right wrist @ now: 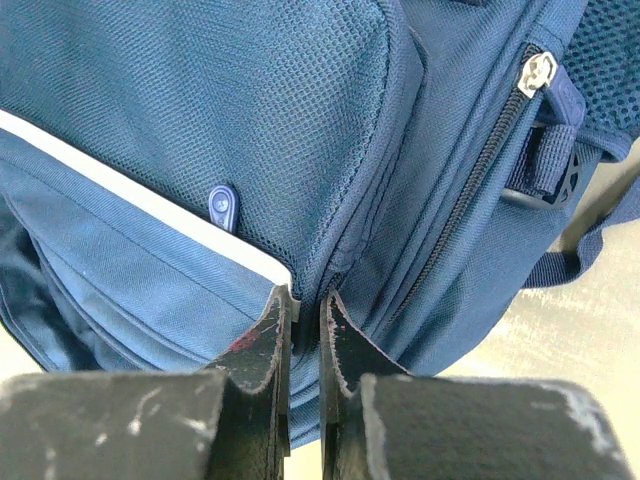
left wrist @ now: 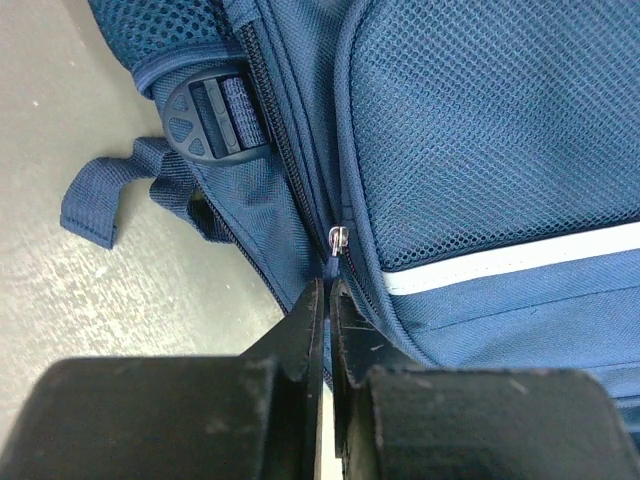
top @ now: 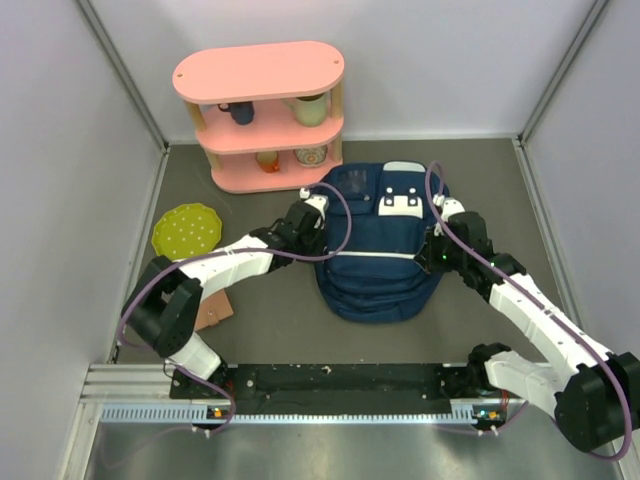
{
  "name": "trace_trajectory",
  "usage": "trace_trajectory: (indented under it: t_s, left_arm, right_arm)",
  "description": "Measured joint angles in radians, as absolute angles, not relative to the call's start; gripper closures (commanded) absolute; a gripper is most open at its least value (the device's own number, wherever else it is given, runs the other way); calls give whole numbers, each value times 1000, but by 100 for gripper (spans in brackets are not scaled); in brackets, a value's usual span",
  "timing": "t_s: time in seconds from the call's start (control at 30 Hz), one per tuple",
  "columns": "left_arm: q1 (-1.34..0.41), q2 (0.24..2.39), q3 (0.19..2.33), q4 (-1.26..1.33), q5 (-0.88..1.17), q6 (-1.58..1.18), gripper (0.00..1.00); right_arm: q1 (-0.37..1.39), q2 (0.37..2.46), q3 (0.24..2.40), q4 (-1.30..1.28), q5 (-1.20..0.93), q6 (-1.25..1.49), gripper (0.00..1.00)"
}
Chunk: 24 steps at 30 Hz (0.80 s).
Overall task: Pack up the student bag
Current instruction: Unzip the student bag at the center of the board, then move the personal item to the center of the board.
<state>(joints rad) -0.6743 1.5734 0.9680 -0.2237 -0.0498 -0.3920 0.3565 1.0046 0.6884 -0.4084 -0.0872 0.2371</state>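
Student bag (top: 385,268), side edges pinched by left gripper (left wrist: 325,287), right gripper (right wrist: 306,302)

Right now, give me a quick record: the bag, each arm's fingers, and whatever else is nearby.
bag: navy-blue fabric backpack, lying flat, front up
left fingers: closed at the silver zipper pull on the bag's side, apparently pinching its tab
right fingers: closed on a fabric seam on the bag's opposite side
behind bag: pink oval-topped shelf holding cups
left of bag: round green dotted plate
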Motion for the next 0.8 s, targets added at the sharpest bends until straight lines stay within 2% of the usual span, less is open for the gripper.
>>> trace_trajectory:
  t_s: [0.03,0.07,0.1,0.13,0.2,0.23,0.37,0.5,0.63,0.7,0.8]
  left_arm:
    - [-669,1576,976,-222,-47,-395,90]
    - [-663,1580,985,-222,-45,-395,70]
    - [-658,1580,992,-223,-44,-396,62]
    - [-656,1580,997,-223,-48,-395,51]
    - [-644,1579,1011,-208,-74,-398,37]
    - [-638,1574,1013,-205,-87,-400,33]
    - [-625,1488,943,-199,-129,-425,30]
    - [-625,1269,796,-272,-178,-454,18]
    - [-626,1046,702,-365,-279,-510,1]
    - [-626,942,665,-414,-350,-550,1]
    - [-624,843,632,-487,-447,-605,1]
  right_arm:
    - [356,1005,688,-400,-87,238,89]
    - [356,1006,688,-393,-86,238,83]
    - [356,1007,688,-389,-83,240,77]
    - [356,1010,688,-387,-75,243,67]
    - [355,1016,688,-393,-55,252,54]
    - [355,1021,690,-391,-44,256,34]
    - [324,1070,732,-387,-12,290,26]
    - [281,1104,787,-382,6,338,24]
    - [272,1079,808,-361,-15,391,18]
    - [272,1043,804,-326,-72,432,13]
    - [284,978,778,-239,-153,491,11]
